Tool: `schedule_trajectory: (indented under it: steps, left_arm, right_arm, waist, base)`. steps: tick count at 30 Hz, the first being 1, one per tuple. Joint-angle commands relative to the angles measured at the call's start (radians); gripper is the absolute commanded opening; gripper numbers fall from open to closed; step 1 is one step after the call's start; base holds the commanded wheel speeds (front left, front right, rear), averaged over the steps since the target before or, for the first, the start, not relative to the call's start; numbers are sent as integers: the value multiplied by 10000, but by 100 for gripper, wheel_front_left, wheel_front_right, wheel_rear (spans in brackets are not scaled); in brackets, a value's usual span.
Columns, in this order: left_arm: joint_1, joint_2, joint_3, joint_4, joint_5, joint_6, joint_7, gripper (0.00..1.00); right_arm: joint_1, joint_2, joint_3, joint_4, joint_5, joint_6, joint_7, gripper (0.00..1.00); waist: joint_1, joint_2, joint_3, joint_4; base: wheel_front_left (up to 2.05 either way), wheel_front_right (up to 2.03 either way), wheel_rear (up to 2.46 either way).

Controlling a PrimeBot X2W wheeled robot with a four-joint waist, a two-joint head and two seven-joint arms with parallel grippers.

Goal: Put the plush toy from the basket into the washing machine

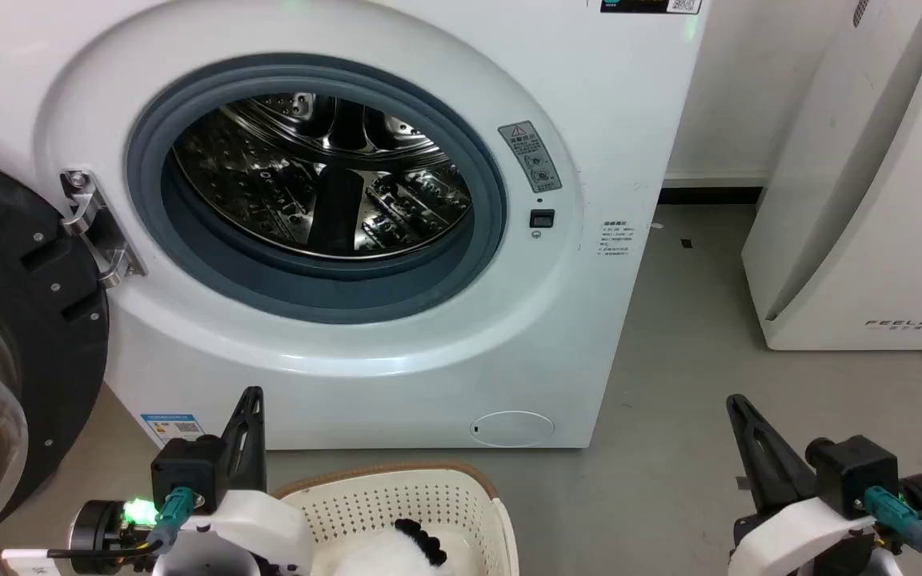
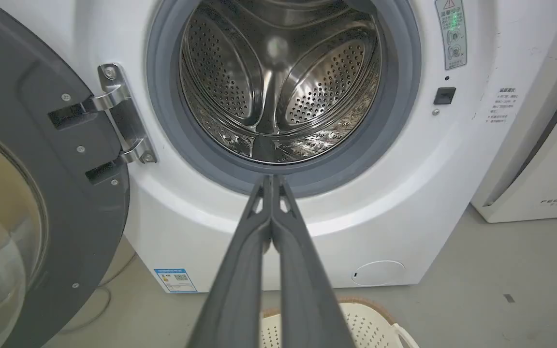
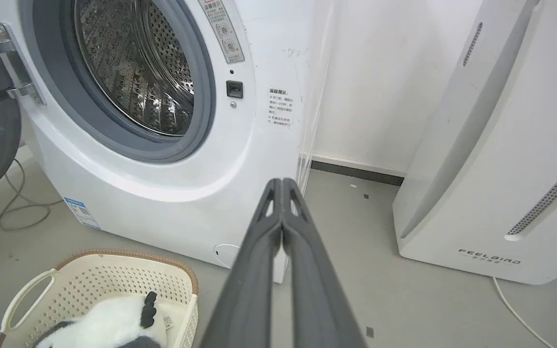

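plush toy (image 3: pixel 109 316) lying in basket (image 3: pixel 104 282) just in front of washing machine (image 3: pixel 162 203). left end effector (image 2: pixel 272 180) and right end effector (image 3: pixel 282 182) both pinched together, empty. risk: slipping off fluffy fur on a shallow pinch, dragging basket up too.

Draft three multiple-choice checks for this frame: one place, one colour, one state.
1. Where is the plush toy? A) in the drum B) in the basket C) on the floor
2. What colour is the basket's rim? A) brown B) blue C) black
3. How is the washing machine door? A) shut B) open C) taken off

Key: 1 B, its white fur lies inside the perforated walls. 2 A, a brown band tops the cream walls. 3 B, it stands swung wide to one side.
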Motion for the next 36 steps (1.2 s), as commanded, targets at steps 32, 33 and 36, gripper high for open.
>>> schedule_trajectory:
  steps: [32,33,36]
  left_arm:
    - [2,0,-167,169,-123,38,-216,100]
    - [0,0,-185,192,-135,40,-237,100]
    - [-10,0,-242,263,-170,44,-300,100]
  right_arm:
    - [24,1,-35,-57,120,-1,-215,100]
    - [23,1,-47,-69,119,-1,-236,100]
    - [31,1,-61,-77,120,-1,-298,100]
  waist:
    - [0,-1,17,-15]
    - [0,-1,21,-17]
    - [0,-1,38,-23]
  base:
    - [0,0,0]
    - [0,0,0]
    - [0,0,0]
